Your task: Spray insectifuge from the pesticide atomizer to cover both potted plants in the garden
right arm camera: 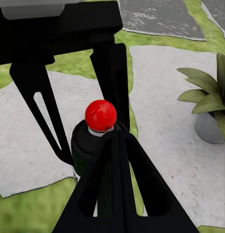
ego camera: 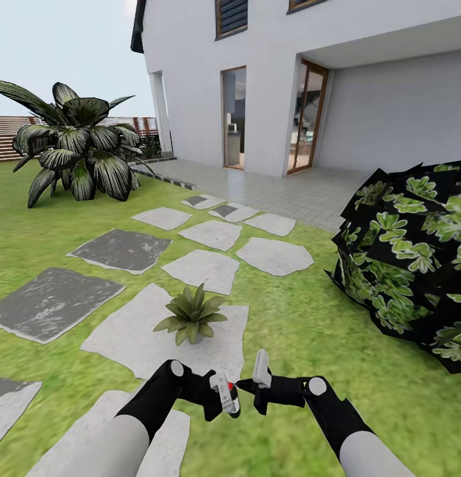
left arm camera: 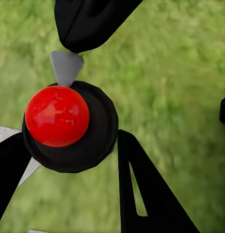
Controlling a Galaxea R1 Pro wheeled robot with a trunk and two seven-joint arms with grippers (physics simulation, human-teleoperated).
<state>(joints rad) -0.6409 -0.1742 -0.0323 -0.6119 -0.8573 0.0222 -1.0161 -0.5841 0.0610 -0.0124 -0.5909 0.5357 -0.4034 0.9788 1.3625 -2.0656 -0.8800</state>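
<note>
The pesticide atomizer (left arm camera: 69,126), a black cylinder with a round red cap, sits between your two grippers, above the lawn's (ego camera: 310,318) near edge. Your left gripper (ego camera: 225,396) clamps its sides; I cannot tell your right gripper's (ego camera: 254,384) opening. One potted plant (ego camera: 191,315), a plain green rosette in a grey pot, stands on one pale stepping slab (ego camera: 131,334), near its far edge.

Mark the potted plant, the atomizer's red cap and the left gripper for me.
potted plant (ego camera: 191,315): head view, leaf rosette centre.
red cap (left arm camera: 57,116): left wrist view, top of the dome.
left gripper (ego camera: 225,395): head view, between its fingertips.
</note>
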